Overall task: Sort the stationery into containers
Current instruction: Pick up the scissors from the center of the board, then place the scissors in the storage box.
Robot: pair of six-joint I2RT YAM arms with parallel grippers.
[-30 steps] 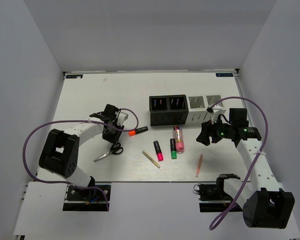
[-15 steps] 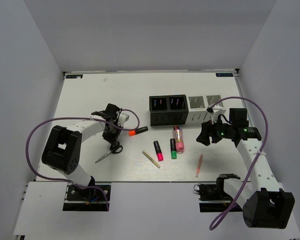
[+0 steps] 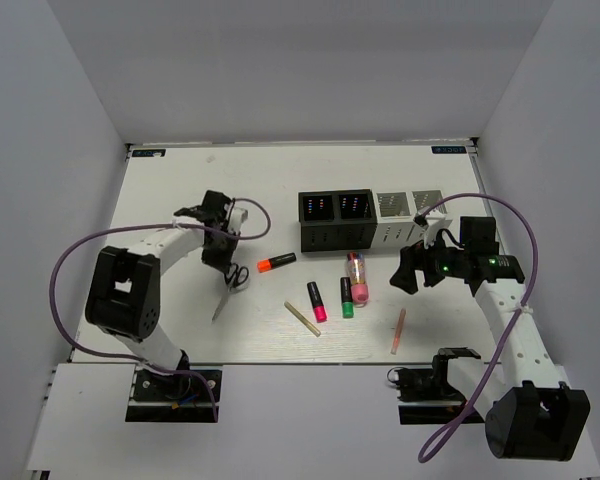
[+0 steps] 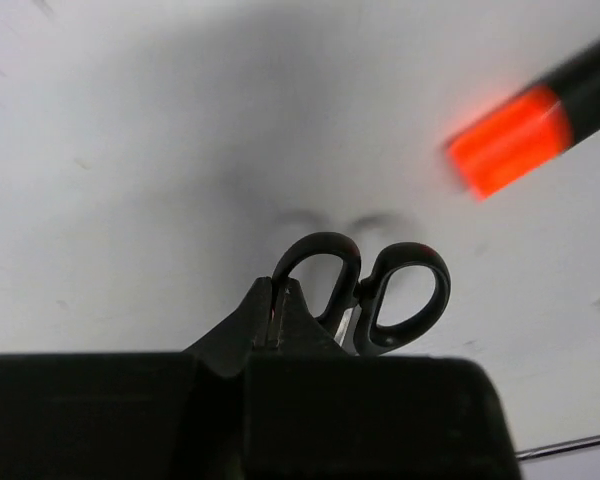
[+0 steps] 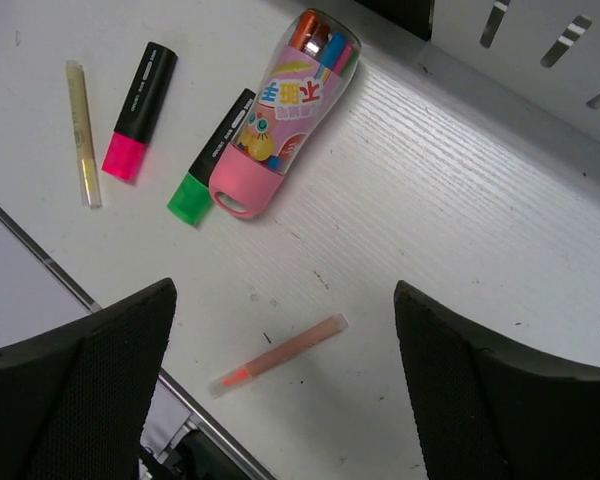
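Our left jaws are pressed together on one black handle ring of the scissors (image 4: 360, 283) (image 3: 227, 298). The second ring shows just to the right of the jaw tips in the left wrist view. Both rings throw a faint shadow on the desk (image 3: 170, 190) ahead of them, so the handles look lifted off the surface. From above, the blades slant away below the jaws toward the near edge. Ahead of these jaws and off to their right lies the orange-capped highlighter (image 4: 525, 135) (image 3: 276, 262), flat on the desk and apart from the scissors. Our right jaws stand spread wide with nothing between them, hovering above the desk. Under their gap lies the thin salmon stick (image 5: 278, 355) (image 3: 398, 331), touching neither jaw. Farther ahead and slightly left sits the clear pen pack with a pink end (image 5: 280, 115) (image 3: 357, 275), with the green-capped highlighter (image 5: 212, 160) (image 3: 347, 298) lying against its left side. Left of that we see the pink-capped highlighter (image 5: 140, 110) (image 3: 316, 301), then the beige stick (image 5: 82, 130) (image 3: 302, 318), each apart from its neighbour. Beyond the pen pack, straight ahead of the right jaws, stands the row of four mesh cups (image 3: 370, 232) (image 5: 540, 45), two black on the left and two white on the right.
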